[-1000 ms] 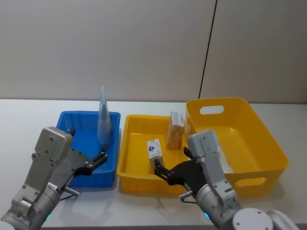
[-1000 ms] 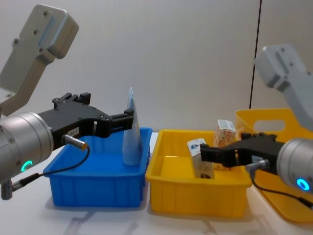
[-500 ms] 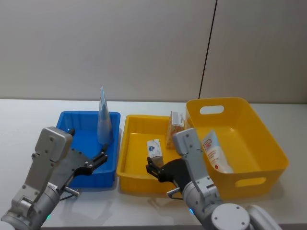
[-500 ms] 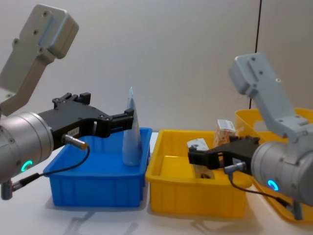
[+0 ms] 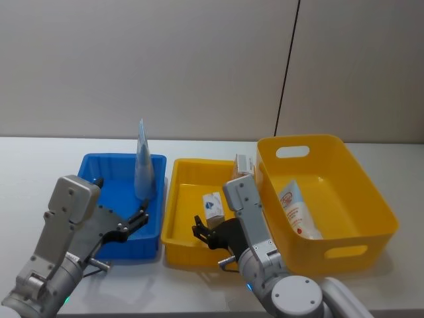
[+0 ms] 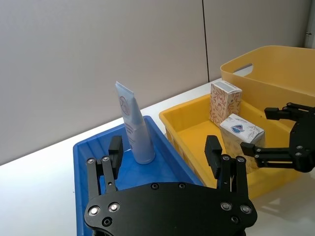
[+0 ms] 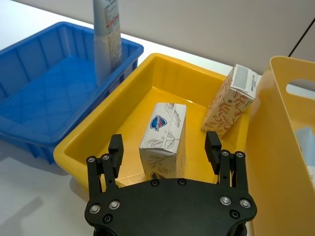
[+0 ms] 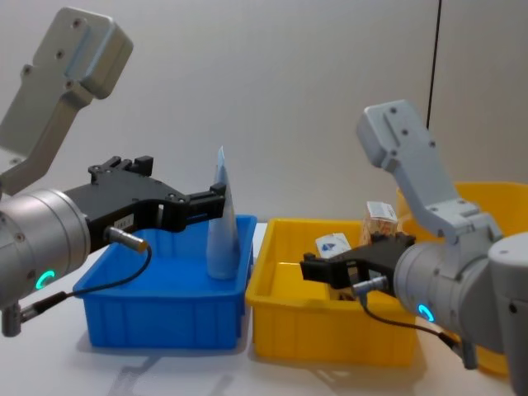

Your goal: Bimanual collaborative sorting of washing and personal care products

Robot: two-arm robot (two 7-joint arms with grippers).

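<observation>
A pale blue squeeze tube [image 5: 142, 165] stands upright at the back of the blue bin [image 5: 119, 158]. My left gripper [image 5: 136, 222] hangs open over that bin's front right part, short of the tube [image 6: 134, 128]. In the small yellow tray [image 5: 199, 162] stand a white carton with a blue emblem [image 5: 212, 204] and, behind it, an orange-speckled carton [image 7: 230, 105]. My right gripper [image 7: 167, 145] is open above the tray's front, and the white carton [image 7: 164, 132] sits just ahead of its fingers. A tube with red print [image 5: 295, 207] lies in the large yellow bin [image 5: 374, 199].
The three containers stand side by side on a white table [image 5: 40, 165], blue at the left and the large yellow bin at the right. A grey wall rises behind them. Bare table runs left of the blue bin and along the front edge.
My right gripper has swung left, away from the large yellow bin and over the front of the small tray, uncovering the tube in the bin. The left arm has not moved.
</observation>
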